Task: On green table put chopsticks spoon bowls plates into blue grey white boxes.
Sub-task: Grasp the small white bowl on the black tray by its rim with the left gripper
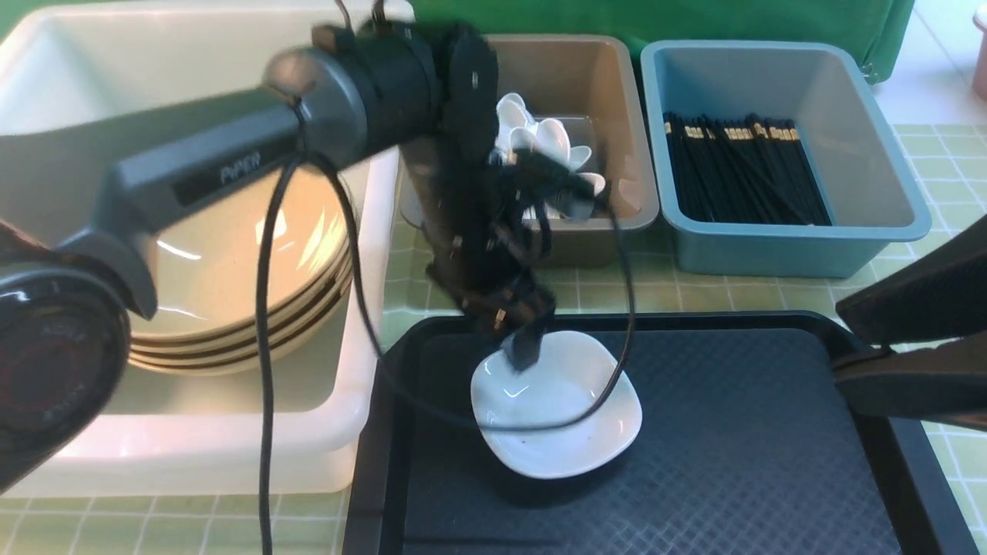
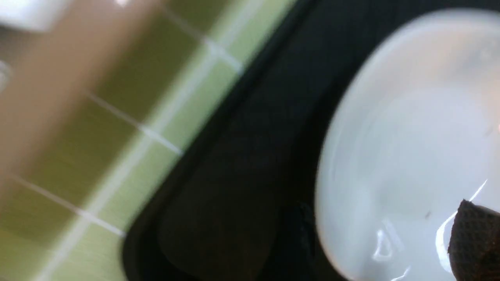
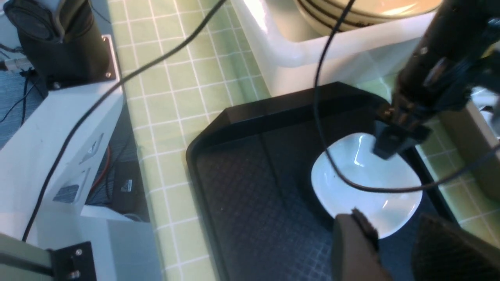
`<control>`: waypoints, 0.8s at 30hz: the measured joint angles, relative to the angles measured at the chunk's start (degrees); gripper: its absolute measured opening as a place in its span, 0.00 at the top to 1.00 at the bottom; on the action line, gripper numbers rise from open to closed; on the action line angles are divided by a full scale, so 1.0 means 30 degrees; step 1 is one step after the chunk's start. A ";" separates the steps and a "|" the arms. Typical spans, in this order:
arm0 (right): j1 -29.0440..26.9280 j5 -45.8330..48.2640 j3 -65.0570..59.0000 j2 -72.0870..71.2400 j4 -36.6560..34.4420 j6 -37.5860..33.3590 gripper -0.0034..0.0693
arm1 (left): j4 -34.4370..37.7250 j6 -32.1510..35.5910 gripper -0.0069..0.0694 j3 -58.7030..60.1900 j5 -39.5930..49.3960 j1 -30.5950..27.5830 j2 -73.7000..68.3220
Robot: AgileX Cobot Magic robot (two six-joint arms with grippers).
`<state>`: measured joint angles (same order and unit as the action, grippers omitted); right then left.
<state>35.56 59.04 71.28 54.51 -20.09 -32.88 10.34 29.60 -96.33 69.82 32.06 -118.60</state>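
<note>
1. The one white plate (image 1: 563, 416) lies on the black tray (image 1: 756, 462), toward the tray's left half, level and the right way up. The tray rests on the green desk (image 1: 948, 169).
2. The left end effector (image 1: 524, 351) hangs just over the plate's far-left rim, pointing down. It is blurred in the front view, but its jaws are apart. It does not seem to be holding anything.
3. The right end effector (image 1: 844, 351) waits at the tray's right edge with its jaws apart and empty, clear of the plate.
4. The step in hand looks like picking up the plate. One finger should go inside the rim and the other outside, low enough that the pads meet the wall and not only the lip.
5. The glaze looks slick, so a firm, square pinch on the rim is safer than a corner grip. A crooked bite would probably make the plate swing or slip.
6. Lift straight up before moving sideways, so that the plate clears the tray's raised edge.
7. The grey box (image 1: 586, 77) holds spoons (image 1: 555, 142) and the blue box (image 1: 771, 254) holds chopsticks (image 1: 740, 169). The white box (image 1: 231, 455), with its stacked bowls (image 1: 231, 308), is therefore the likely place for the plate.
8. Watch the left arm's loose cable hanging above the plate, since it could snag on the lift.
</note>
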 joint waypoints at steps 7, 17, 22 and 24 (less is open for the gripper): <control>0.0000 0.0016 0.0000 0.0000 0.0000 0.0082 0.63 | 0.0183 -0.0761 0.32 0.0208 -0.0853 0.0000 -0.1453; 0.0000 0.0157 0.0000 0.0000 0.0000 0.0147 0.63 | 0.2668 0.0241 0.45 -0.0040 -0.0392 -0.0083 -0.2142; 0.0000 0.0157 0.0000 0.0000 0.0015 0.0147 0.63 | 0.3481 0.0327 0.79 -0.0037 -0.0265 -0.0286 -0.2378; 0.0000 0.0162 0.0000 0.0000 0.0015 0.0147 0.63 | 0.3906 0.0297 0.83 -0.0023 -0.0201 -0.0482 -0.2397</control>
<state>35.56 59.53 71.28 54.51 -20.04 -32.44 22.06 30.49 -96.40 69.22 30.61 -125.79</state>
